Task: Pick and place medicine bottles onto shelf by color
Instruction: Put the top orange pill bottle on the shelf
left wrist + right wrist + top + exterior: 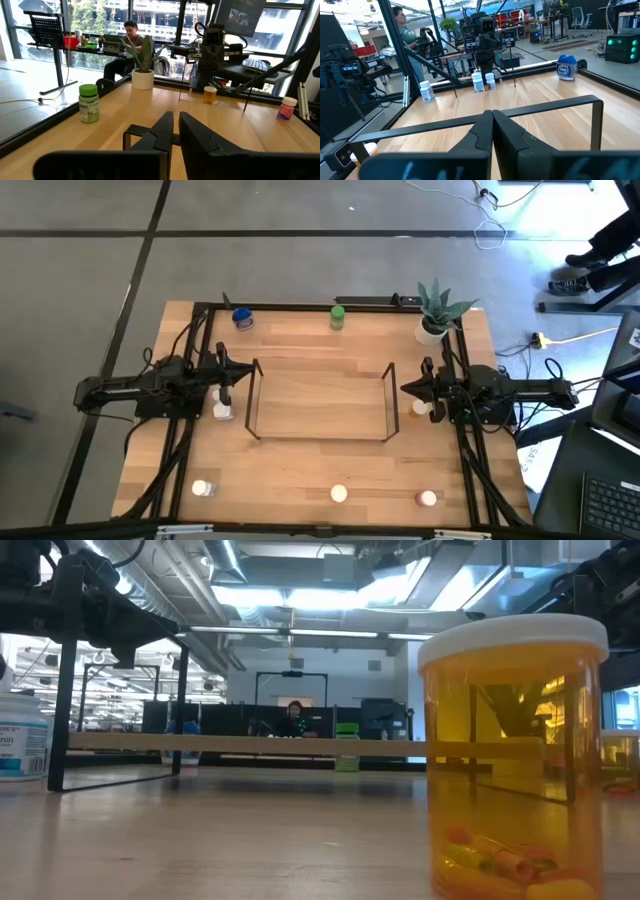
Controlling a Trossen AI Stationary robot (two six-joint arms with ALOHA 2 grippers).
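Take the wire shelf (320,402) in the middle of the table as your landmark: nothing stands on it yet. The green-capped bottle (338,316) and the blue-capped bottle (242,318) sit beyond its far side, left of the potted plant (436,310). Three more bottles stand along the near edge, among them the orange vial (512,755), which holds a few coloured capsules at its bottom.

Your left gripper (244,373) waits just outside the shelf's left end with fingers nearly together, holding nothing. Your right gripper (406,388) waits at the right end, fingers pressed together, also empty.

These bottles look light, stiff and smooth-walled, so they'll likely tip or skid if nudged. Grip each across the body below the cap, squarely.
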